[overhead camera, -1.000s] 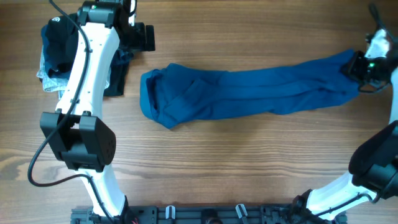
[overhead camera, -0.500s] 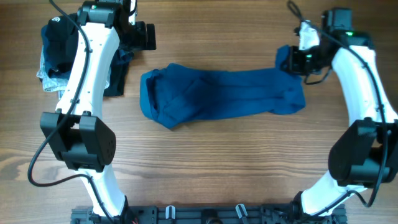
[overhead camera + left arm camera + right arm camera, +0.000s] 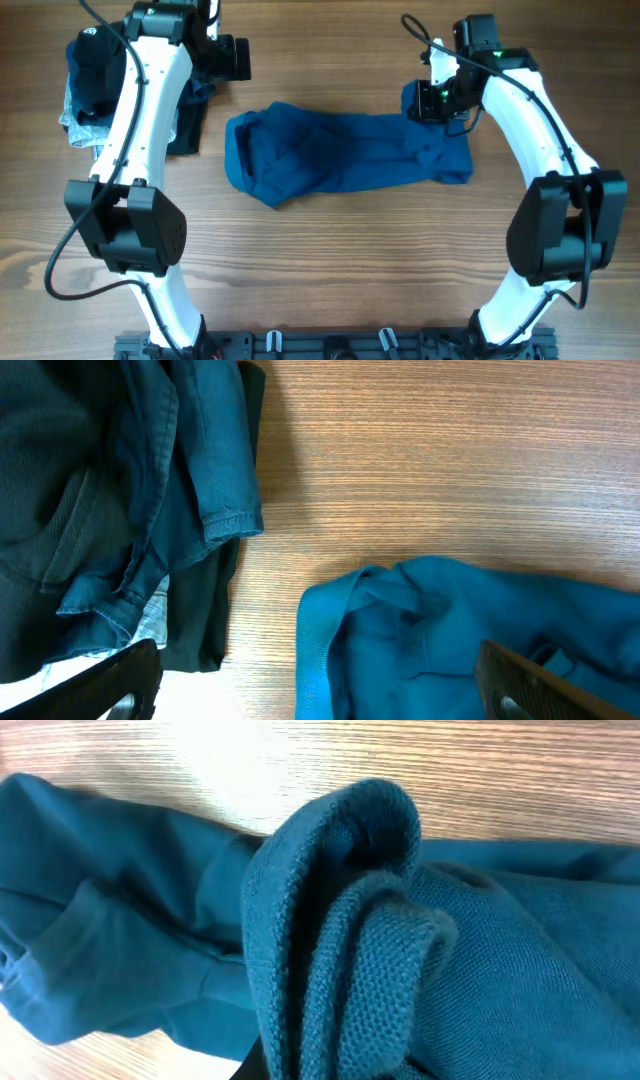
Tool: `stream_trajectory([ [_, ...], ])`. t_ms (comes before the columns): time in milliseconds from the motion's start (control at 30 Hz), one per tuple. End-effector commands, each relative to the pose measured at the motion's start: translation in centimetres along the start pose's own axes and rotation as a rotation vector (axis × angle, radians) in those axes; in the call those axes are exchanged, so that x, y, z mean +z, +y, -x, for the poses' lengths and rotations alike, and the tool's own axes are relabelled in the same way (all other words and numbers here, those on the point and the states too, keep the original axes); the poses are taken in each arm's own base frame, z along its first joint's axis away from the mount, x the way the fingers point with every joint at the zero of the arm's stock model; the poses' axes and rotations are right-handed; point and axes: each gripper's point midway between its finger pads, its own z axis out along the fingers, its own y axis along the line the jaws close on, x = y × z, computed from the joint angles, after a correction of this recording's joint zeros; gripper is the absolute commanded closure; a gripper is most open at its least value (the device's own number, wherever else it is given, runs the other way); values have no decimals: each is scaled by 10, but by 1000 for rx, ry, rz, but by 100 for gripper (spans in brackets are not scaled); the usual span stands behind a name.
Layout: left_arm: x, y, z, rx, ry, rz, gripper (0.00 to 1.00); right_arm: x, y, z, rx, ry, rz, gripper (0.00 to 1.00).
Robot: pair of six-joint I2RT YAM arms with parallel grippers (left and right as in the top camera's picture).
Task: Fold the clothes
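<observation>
Teal clothes lay bunched lengthwise across the middle of the overhead frame, on the wood table. My right claw was clamped on their right end, upper right of centre; the wrist view showed a doubled fold of knit in the grip. My left claw stood spread wide, holding nothing, upper left, apart from the clothes. A pile of dark and denim garments sat far upper left.

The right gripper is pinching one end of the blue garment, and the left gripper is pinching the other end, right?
No. The left gripper is open, holding nothing, as the left wrist view shows. The right gripper does pinch one end of the blue garment.
</observation>
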Motion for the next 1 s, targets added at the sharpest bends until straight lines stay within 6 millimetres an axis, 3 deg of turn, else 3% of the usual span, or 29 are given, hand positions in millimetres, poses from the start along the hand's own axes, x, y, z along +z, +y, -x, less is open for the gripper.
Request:
stream_trajectory([
  [0,-12,-3,5,-18,-30,-18,0,4,8,4,-11,-4,1,96],
  [200,-11,-3,5,-17,-29,-17,0,11,43,-2,-108,15,84,75],
  [333,-11,-3,5,-18,-29,-17,0,14,65,-8,-167,32,139,55],
  [500,-11,-3,5,-17,-29,-17,0,11,73,-9,-182,28,146,53],
  [633,-12,-3,5,-17,-29,-17,0,10,47,-14,-106,52,-5,53],
  [800,-11,-3,5,-17,-29,-17,0,15,5,-41,-93,144,-214,52],
  [967,-11,-3,5,-17,-30,-17,0,31,-6,-59,-117,179,-232,53],
])
